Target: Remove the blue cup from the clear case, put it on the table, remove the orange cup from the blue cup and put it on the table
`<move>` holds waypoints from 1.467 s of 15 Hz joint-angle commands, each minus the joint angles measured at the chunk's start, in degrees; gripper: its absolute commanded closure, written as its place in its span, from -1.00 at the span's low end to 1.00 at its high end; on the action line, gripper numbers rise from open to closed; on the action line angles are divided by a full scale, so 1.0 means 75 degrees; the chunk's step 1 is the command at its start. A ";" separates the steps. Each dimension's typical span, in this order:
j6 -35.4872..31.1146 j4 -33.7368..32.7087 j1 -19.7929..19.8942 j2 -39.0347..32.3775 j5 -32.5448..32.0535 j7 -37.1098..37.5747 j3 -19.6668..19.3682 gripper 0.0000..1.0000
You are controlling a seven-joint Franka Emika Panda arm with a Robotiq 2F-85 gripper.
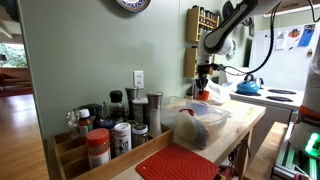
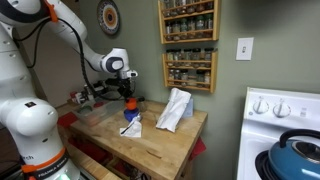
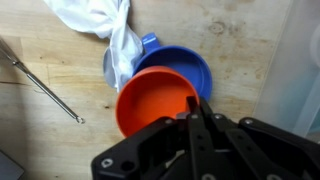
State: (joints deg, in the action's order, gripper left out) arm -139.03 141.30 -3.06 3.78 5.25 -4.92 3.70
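In the wrist view my gripper [image 3: 193,108] is shut on the rim of the orange cup [image 3: 150,100] and holds it just above the blue cup [image 3: 190,62]. The blue cup stands on the wooden table [image 3: 60,140], partly hidden by the orange cup. In both exterior views the gripper [image 2: 127,93] [image 1: 204,78] hangs over the table with the orange cup [image 2: 129,103] [image 1: 203,93] in it. The blue cup [image 2: 131,117] sits right beneath. The clear case [image 1: 203,125] [image 2: 98,114] stands on the table apart from the cups.
A white cloth [image 3: 105,25] lies against the blue cup; another crumpled one [image 2: 175,108] lies further along. A thin metal rod [image 3: 45,88] lies on the wood. Spice jars [image 1: 115,130], a red ridged mat [image 1: 178,163], a blue kettle [image 1: 248,87] and a wall spice rack [image 2: 188,40] surround the table.
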 commanded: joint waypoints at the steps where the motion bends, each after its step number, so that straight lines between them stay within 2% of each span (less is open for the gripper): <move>1: 0.1130 0.0673 -0.0036 0.1053 -0.0062 -0.0103 -0.0056 0.98; 6: 0.2189 0.1248 -0.0069 0.1357 -0.0172 -0.0184 -0.0060 0.98; 14: 0.0378 0.1941 -0.0237 0.0572 0.1167 -0.0482 -0.0109 0.98; 22: -0.0515 0.2006 -0.0210 0.0014 0.1190 -0.0343 -0.0012 0.98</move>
State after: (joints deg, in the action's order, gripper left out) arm -140.41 155.61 -3.89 5.05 12.68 -7.17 3.68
